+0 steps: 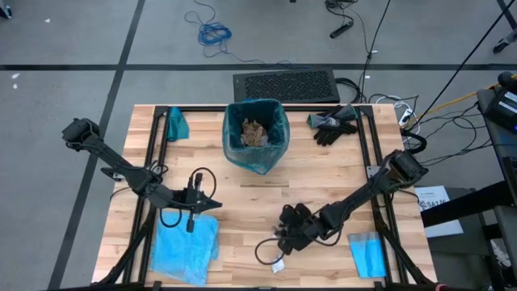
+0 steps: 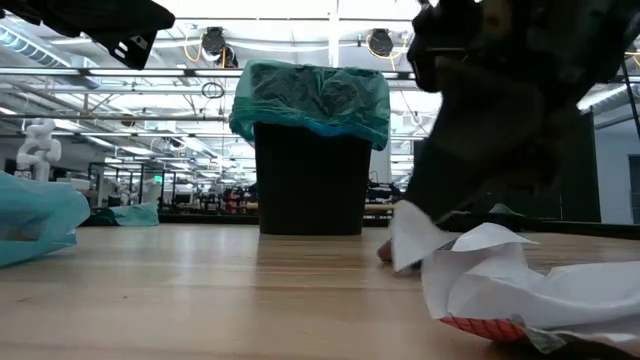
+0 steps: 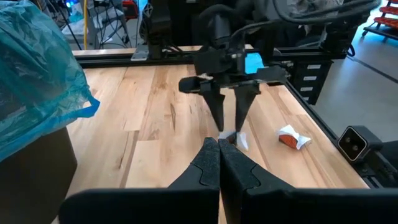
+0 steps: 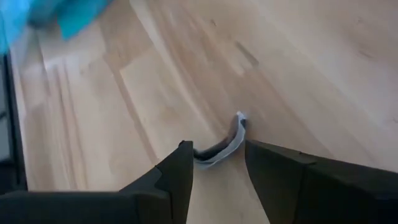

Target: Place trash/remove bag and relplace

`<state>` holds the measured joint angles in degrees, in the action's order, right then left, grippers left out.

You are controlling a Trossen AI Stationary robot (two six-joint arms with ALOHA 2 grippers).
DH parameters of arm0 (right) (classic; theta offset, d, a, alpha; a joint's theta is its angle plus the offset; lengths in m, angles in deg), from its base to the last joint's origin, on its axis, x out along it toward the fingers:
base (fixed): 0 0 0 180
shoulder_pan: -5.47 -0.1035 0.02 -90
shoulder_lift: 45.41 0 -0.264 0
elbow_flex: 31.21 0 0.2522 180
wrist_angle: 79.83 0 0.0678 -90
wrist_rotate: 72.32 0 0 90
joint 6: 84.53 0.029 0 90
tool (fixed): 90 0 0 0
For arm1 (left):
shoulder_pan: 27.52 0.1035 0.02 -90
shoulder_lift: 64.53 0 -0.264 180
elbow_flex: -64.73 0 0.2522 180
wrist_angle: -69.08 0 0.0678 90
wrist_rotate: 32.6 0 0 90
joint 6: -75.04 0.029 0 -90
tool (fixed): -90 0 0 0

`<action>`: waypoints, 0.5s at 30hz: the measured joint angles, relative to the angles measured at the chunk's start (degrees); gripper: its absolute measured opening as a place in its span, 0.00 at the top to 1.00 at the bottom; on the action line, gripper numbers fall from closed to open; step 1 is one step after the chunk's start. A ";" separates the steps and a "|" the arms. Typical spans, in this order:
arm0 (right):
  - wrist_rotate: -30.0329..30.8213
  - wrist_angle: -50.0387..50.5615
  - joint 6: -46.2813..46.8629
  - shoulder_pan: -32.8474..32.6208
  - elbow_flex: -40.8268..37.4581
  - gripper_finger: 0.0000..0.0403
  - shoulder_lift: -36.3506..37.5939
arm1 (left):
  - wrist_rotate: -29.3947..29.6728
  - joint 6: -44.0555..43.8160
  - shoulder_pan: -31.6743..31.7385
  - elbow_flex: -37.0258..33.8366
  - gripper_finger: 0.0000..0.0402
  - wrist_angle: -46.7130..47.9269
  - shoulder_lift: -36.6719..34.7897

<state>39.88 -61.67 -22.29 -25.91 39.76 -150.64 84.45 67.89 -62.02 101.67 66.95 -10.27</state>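
Note:
A black bin (image 1: 255, 136) lined with the dark teal bag (image 2: 310, 100) stands at the table's far middle, with brown paper wads (image 1: 256, 132) inside. My right gripper (image 3: 229, 132) points down at the near middle, part open at a small white scrap (image 4: 221, 148). A second white wrapper with red print (image 3: 292, 138) lies on the table just nearer the near edge. My left gripper (image 3: 219, 155) is shut and holds nothing; it hovers left of centre above the sky-blue bag (image 1: 186, 246), which lies flat on the table. My right gripper has the white scrap between its two part-open fingers, near their tips, coming from above and pointing down. The scrap's curled edge (image 4: 237, 124) sticks out past the fingers. Its lower end (image 2: 408, 245) is at the table top; whether it is lifted clear, I cannot tell.
Black gloves (image 1: 331, 125) lie at the far right of the table and a teal cloth (image 1: 176, 123) at the far left. A light blue folded piece (image 1: 367, 255) lies at the near right corner. Bare wood stretches between the bin and both grippers.

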 joint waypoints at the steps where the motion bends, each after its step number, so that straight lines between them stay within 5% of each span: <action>1: 0.03 -0.59 0.61 0.29 -0.50 0.67 0.00 | 0.00 0.01 0.00 0.00 1.00 0.00 0.00; 4: 0.23 0.28 2.37 0.60 -2.25 0.72 0.00 | -0.02 0.01 -0.02 0.00 1.00 -0.01 0.00; 9: 1.56 0.16 1.18 0.60 -3.32 0.97 0.00 | -0.02 -0.05 0.00 0.00 1.00 0.57 0.00; 15: 8.05 -1.90 -0.80 0.64 -3.32 0.97 0.00 | -1.60 -2.98 -0.02 0.00 1.00 4.85 0.00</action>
<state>47.93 -63.57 -23.09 -25.27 36.44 -150.64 82.85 64.91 -62.04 101.67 71.80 -10.27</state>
